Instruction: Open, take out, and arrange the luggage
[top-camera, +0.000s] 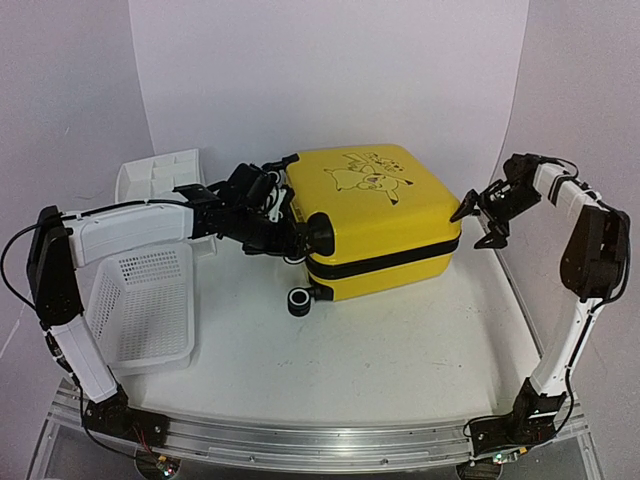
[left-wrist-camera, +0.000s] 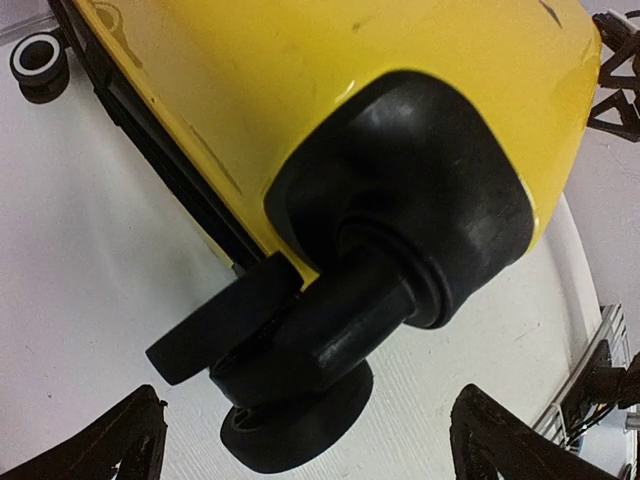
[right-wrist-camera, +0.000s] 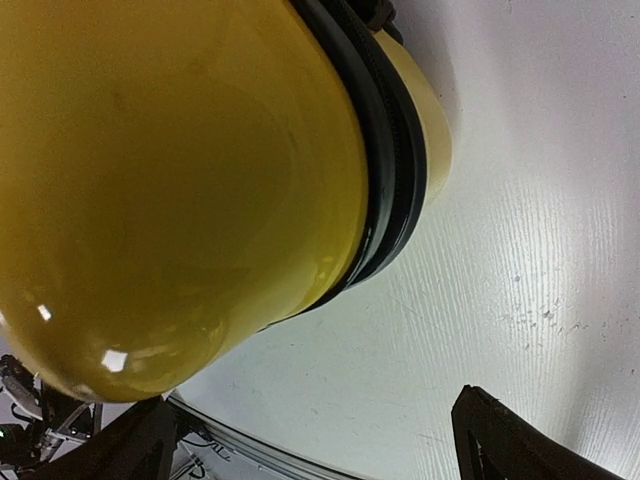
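The yellow suitcase (top-camera: 380, 215) with a Pikachu print lies flat and closed in the middle of the table, its black zipper band (top-camera: 385, 258) running round the side. My left gripper (top-camera: 285, 228) is open at the suitcase's left end, beside a black wheel (top-camera: 318, 235); the left wrist view shows that wheel (left-wrist-camera: 300, 400) and its housing (left-wrist-camera: 420, 190) between my spread fingers. My right gripper (top-camera: 480, 222) is open just off the suitcase's right corner, empty. The right wrist view shows the yellow shell (right-wrist-camera: 170, 180) close up and the zipper band (right-wrist-camera: 390, 170).
A white mesh basket (top-camera: 145, 305) sits at the front left. A white drawer unit (top-camera: 155, 175) stands behind my left arm. A black-and-white wheel (top-camera: 299, 300) touches the table at the suitcase's front left. White backdrop walls enclose the table.
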